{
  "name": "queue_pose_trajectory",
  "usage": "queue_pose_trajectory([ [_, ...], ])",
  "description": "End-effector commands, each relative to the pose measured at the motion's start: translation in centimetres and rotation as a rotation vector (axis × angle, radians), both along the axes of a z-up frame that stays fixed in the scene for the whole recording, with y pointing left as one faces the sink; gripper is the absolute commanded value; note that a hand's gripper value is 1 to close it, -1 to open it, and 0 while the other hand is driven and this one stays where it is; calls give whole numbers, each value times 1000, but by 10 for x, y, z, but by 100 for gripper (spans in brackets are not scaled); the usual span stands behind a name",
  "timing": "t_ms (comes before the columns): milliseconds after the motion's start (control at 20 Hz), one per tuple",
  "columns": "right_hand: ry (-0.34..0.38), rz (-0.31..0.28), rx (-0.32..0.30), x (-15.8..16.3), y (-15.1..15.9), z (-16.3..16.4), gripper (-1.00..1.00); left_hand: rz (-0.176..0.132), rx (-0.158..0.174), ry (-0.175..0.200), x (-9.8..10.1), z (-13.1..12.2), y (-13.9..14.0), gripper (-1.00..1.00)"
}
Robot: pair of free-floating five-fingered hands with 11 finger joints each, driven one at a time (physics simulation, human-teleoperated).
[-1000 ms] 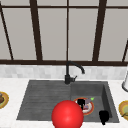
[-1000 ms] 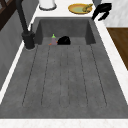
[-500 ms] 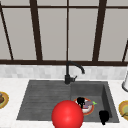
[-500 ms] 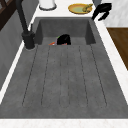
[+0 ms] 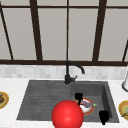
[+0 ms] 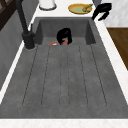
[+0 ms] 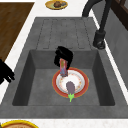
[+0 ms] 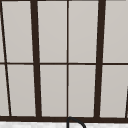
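Two black hands are at the sink (image 5: 35, 100), and the faucet (image 5: 68, 72) serves as the landmark. The left hand (image 5: 78, 97) is down in the basin just in front of the faucet and a little to its right, its fingers curled round a small striped packet (image 7: 63, 67) that it holds roughly level over the left rim of a red-rimmed plate (image 7: 70, 82); in the right side view the same hand (image 7: 63, 56) hangs above the plate's edge with the packet at or just above the plate, and I cannot tell whether they touch. A purple eggplant (image 7: 70, 87) with a green stem lies on the plate, on the side farther from the faucet. Against the frames a second and half a second ago, the left hand has barely shifted in the left side view, rising slightly at the basin's mouth, so the packet looks freshly gripped and just lifted or about to be. The right hand (image 5: 103, 117) hovers idle over the basin's front right corner, far from the faucet, fingers loosely curled on nothing, unmoved. A red ball (image 5: 67, 115) sits at the sink's front edge, and yellow plates (image 6: 79, 8) rest on the desk to either side.
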State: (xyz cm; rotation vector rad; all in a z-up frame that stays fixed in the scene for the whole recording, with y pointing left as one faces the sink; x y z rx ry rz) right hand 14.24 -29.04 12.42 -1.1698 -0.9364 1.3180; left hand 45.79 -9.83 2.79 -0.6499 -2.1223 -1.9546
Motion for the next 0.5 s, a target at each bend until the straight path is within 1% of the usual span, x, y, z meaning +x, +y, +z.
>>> queue_pose_trajectory([
  [0, 0, 0, 0, 0, 0, 0, 0, -11, 10, 15, -8, 27, 26, 100],
  [50, 0, 0, 0, 0, 0, 0, 0, -4, 7, 26, -9, 33, 31, 100],
  [100, 0, 0, 0, 0, 0, 0, 0, 0, 26, 35, -6, 39, 30, 100],
  [150, 0, 0, 0, 0, 0, 0, 0, 0, 19, 16, -8, 50, 34, 100],
  [200, 0, 0, 0, 0, 0, 0, 0, 1, 12, 7, -10, 58, 36, 100],
  [250, 0, 0, 0, 0, 0, 0, 0, 1, 4, 5, -9, 65, 36, 100],
  [300, 0, 0, 0, 0, 0, 0, 0, 2, 5, 5, -10, 73, 39, 100],
  [350, 0, 0, 0, 0, 0, 0, 0, -2, -10, 5, -10, 80, 41, 100],
  [450, 0, 0, 0, 0, 0, 0, 0, -10, -26, 4, -9, 94, 43, 100],
])
